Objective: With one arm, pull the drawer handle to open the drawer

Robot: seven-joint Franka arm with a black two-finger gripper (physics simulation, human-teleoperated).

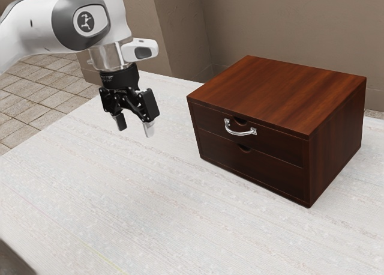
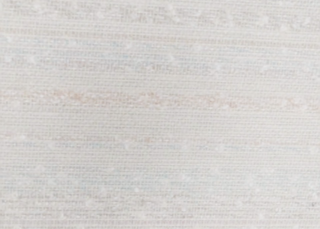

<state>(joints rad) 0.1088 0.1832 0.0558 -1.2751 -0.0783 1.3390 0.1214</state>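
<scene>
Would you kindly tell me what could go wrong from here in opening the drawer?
1. The gripper hangs open well short of the thin silver handle; the fingers may miss it or slip off.
2. The cabinet merely stands on the table, so pulling may drag it whole.

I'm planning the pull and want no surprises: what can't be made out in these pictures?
Inside of the top drawer: exterior view, its closed front hides it.
Back of the cabinet: exterior view, its own body hides it.
Base of the arm: exterior view, cut off at the left edge.
</scene>
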